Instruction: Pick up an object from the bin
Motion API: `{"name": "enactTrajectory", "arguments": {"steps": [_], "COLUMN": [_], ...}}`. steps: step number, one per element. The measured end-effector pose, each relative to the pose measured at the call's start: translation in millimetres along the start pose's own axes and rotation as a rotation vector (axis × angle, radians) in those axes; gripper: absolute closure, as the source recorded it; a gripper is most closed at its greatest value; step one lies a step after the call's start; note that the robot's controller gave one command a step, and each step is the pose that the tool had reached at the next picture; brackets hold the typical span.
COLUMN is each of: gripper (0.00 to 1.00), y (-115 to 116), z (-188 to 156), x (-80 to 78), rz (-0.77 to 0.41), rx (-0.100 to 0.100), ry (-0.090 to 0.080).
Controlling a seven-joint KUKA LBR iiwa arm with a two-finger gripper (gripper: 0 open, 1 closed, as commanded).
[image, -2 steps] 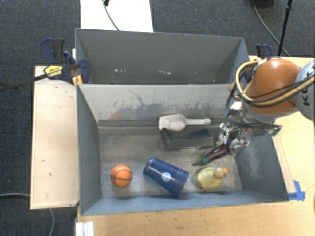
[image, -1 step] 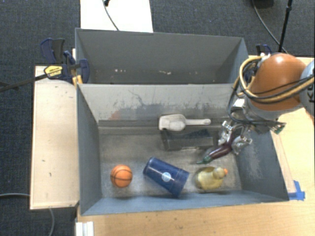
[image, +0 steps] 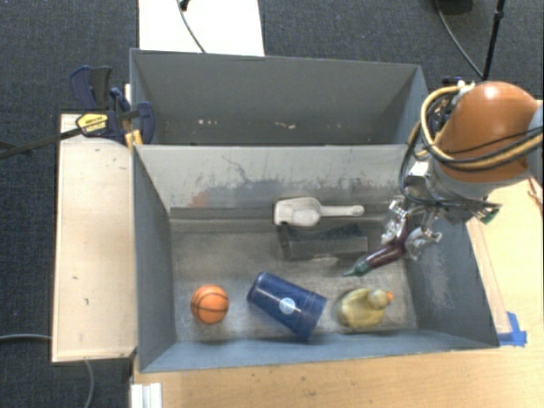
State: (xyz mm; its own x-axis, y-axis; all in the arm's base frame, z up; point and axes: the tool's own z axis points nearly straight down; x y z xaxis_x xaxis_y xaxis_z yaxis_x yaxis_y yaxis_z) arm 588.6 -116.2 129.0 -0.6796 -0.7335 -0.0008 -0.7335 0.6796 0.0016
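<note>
Camera view | fingers (image: 398, 225) clamped on slender dark-purple eggplant (image: 380, 259), green tip lower-left | near yellow duck (image: 365, 308)

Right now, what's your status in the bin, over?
Gripper shut on dark purple, green-tipped slender toy, right side of grey metal bin. Toy tilted, green tip down. Yellow rubber duck near its tip; path up looks clear.

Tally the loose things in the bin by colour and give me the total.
Orange: 1, the small orange ball
Blue: 1, the blue plastic cylinder lying on its side
Yellow: 1, the yellow rubber duck
White: 1, the off-white plastic scoop
Purple: 1, the dark purple long thing with a green tip, at the right
Black: 1, the black block-like thing below the scoop
Total: 6
</note>
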Motion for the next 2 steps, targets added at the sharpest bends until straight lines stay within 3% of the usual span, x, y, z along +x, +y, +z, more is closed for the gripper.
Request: {"name": "enactTrajectory", "arguments": {"steps": [2], "gripper": [1.00], "y": [-1.1], "z": [-19.0], "x": [-0.9], "rz": [0.002], "rx": [0.006], "ry": [-0.003]}}
